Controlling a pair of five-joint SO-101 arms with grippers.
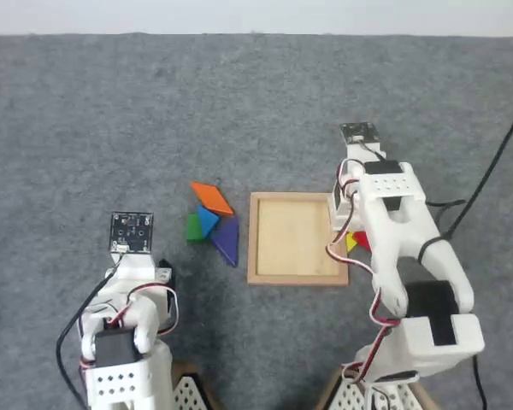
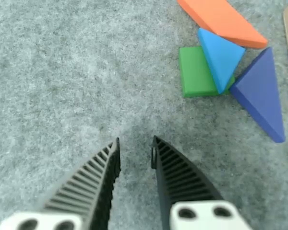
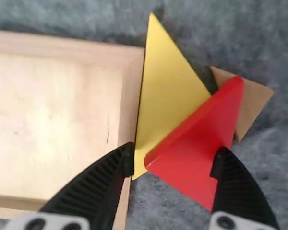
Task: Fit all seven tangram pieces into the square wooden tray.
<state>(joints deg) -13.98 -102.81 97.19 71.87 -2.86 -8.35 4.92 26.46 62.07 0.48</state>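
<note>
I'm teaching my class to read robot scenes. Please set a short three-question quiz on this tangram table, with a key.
1. True or false: the wooden tray already holds a piece.
2. Which piece overlaps the green square? A orange parallelogram; B light blue triangle; C dark blue triangle.
3. Name the colours of the three pieces at the right gripper.
Key: 1 false. 2 B. 3 yellow triangle, red triangle, brown piece.
</note>
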